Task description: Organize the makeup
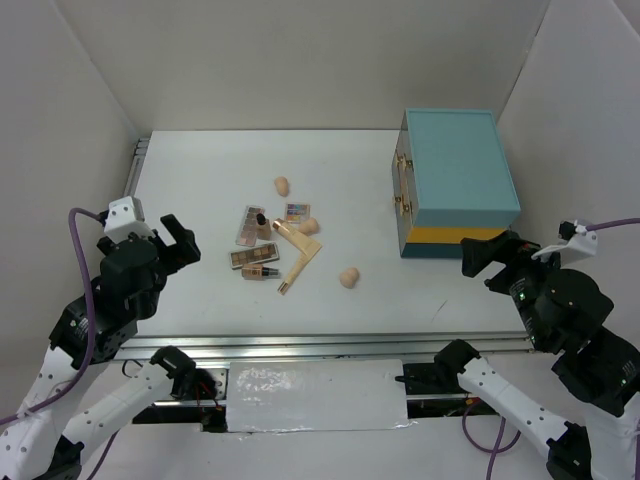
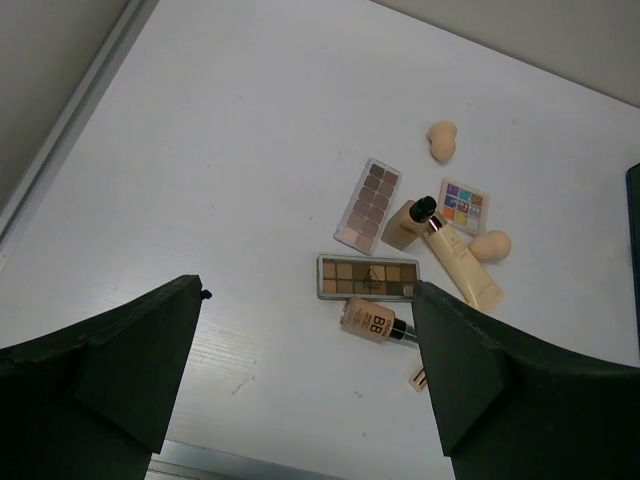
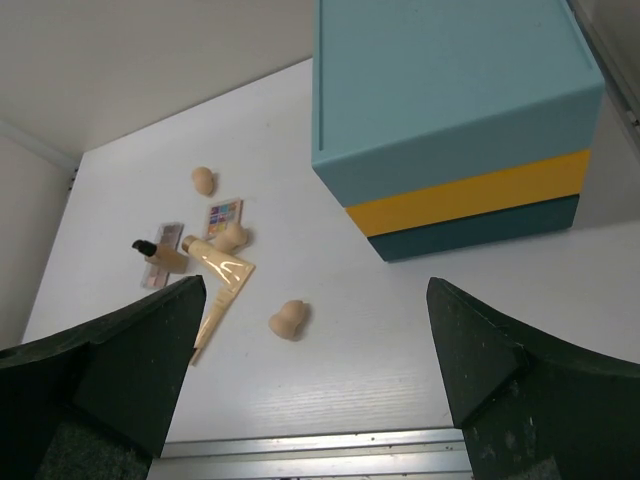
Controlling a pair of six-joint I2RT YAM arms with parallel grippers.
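The makeup lies loose at mid-table. It includes three peach sponges (image 1: 282, 185) (image 1: 308, 226) (image 1: 348, 277), a long pink palette (image 1: 250, 225), a brown palette (image 1: 253, 257) and a small colourful palette (image 1: 297, 211). With them are a beige tube (image 1: 293, 238), a gold stick (image 1: 296, 271), a black-capped bottle (image 1: 262, 222) and a BB bottle (image 1: 262, 271). My left gripper (image 1: 172, 245) is open and empty, left of the pile; its wrist view shows the brown palette (image 2: 368, 276) and BB bottle (image 2: 372, 320) ahead. My right gripper (image 1: 492, 262) is open and empty, by the case's near corner, with a sponge (image 3: 288, 319) ahead.
A big teal case (image 1: 455, 180) with a yellow band stands shut at the back right, its gold latches facing the pile; it also shows in the right wrist view (image 3: 450, 110). White walls enclose the table. A metal rail (image 1: 320, 345) runs along the near edge.
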